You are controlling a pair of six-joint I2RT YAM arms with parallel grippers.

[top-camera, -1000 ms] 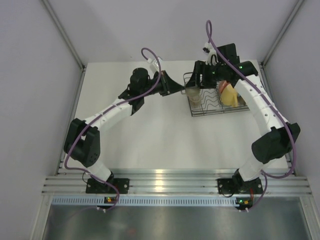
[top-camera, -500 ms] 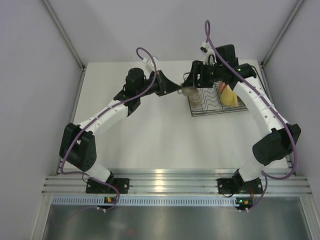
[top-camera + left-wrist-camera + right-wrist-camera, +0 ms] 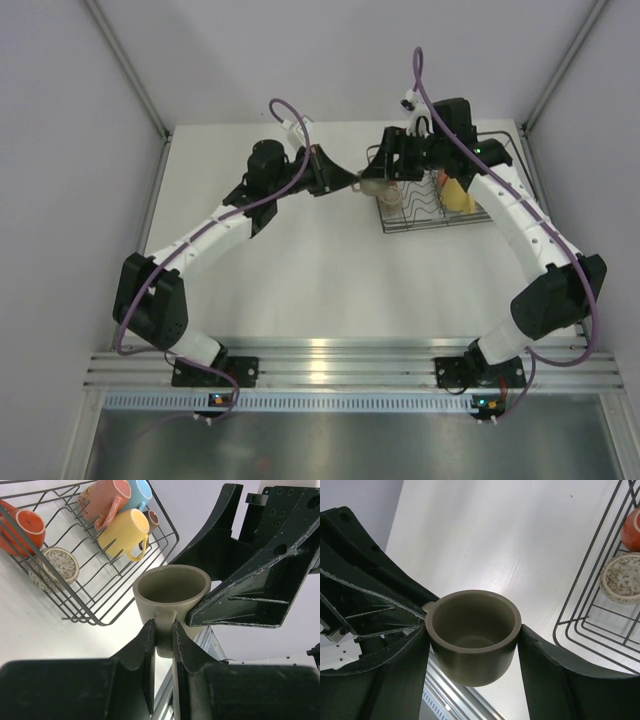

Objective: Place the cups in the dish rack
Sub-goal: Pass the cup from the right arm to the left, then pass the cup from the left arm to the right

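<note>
— Why are both hands on the grey cup [image 3: 172,587]?
— The left hand [image 3: 162,627] pinches its handle, and the right hand [image 3: 472,637] is open around its body, just beside the rack [image 3: 120,602]. It is probably a handover.

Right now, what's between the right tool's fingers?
The grey-olive cup, flanked closely by both fingers in the right wrist view; the left tool pinches its handle. Whether the right tool grips it is unclear.

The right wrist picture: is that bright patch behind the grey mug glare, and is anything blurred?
Right wrist view: yes, light glare on the table behind the grey-olive mug, which stays sharp. Left wrist view: the left gripper looks soft near the lens.
</note>
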